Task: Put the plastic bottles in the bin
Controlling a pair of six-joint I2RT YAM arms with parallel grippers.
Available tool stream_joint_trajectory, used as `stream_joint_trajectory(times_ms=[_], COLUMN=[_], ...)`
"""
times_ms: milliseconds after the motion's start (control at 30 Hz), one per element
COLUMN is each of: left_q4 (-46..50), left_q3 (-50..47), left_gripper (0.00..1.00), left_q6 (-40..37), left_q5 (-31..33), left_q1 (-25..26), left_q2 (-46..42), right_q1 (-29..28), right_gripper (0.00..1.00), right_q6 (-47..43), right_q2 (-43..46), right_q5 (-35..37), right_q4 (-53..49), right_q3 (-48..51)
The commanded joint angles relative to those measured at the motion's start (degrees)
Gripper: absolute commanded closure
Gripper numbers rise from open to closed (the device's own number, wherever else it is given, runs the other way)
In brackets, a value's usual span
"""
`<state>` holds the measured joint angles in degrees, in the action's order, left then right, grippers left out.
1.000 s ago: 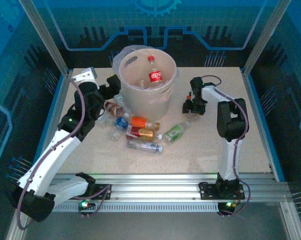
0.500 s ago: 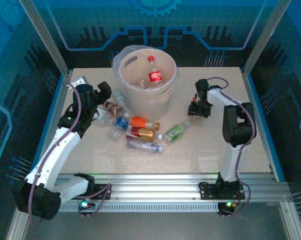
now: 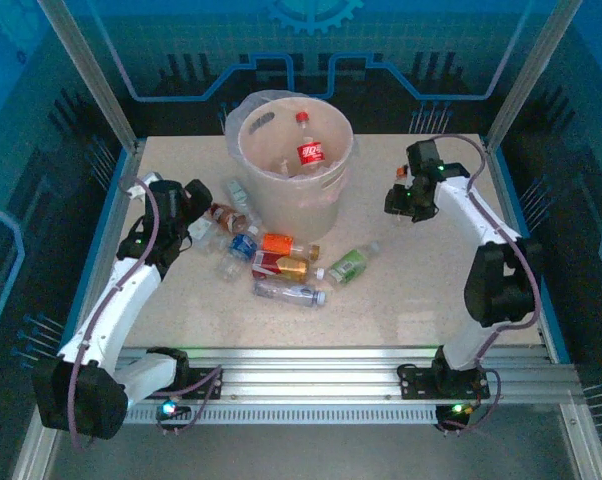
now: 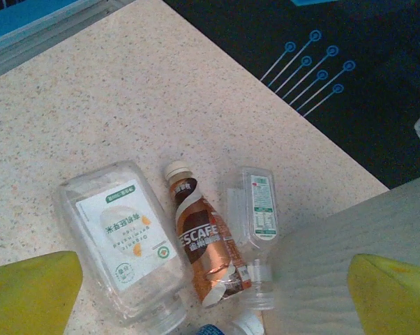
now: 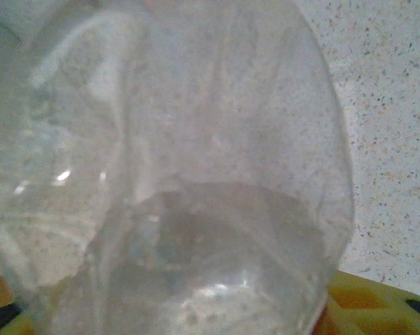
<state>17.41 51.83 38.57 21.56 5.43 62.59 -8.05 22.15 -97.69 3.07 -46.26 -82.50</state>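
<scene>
The right gripper (image 3: 402, 200), seemingly clamped on a clear bottle (image 5: 168, 160), had the bin (image 3: 291, 205) at its ten o'clock; the left gripper (image 4: 211, 296) gaped wide.

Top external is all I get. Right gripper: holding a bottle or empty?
Observer: Right wrist camera has a clear bottle up close between the yellow fingers. The right gripper looks shut on it.
Operator: Left one?
Observer: The left gripper is open, fingers wide apart.
Operator: What's under it?
Observer: A brown Nescafe bottle, lying between a crushed white-label bottle and a slim clear bottle beside the bin wall.
</scene>
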Motion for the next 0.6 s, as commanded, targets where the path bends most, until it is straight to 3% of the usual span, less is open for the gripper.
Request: stream_joint_trajectory(times_ms=[0,267,567], left_q4=[0.4,0.3,-0.4], left_q3=[-1.7,-3.2,-4.2], left_gripper=[0.01,0.01,0.01], left_q6=[2.0,2.3,2.8], left_q5=[-0.9,-2.4,-3.8], left_q1=[-1.3,-2.7,-3.4], left_q2=[-0.6,0.7,2.5], right_q1=[-0.6,-5.4,-12.9], right_gripper=[0.60,0.60,0.60], right_q6=[0.7,-1.7,-5.3], right_q2=[3.6,6.0,2.7], right_q5=[-2.6,-0.3,2.4], right_q4=[-2.1,-7.3,-10.7], right_q3=[-3.3,-15.7,-33.6])
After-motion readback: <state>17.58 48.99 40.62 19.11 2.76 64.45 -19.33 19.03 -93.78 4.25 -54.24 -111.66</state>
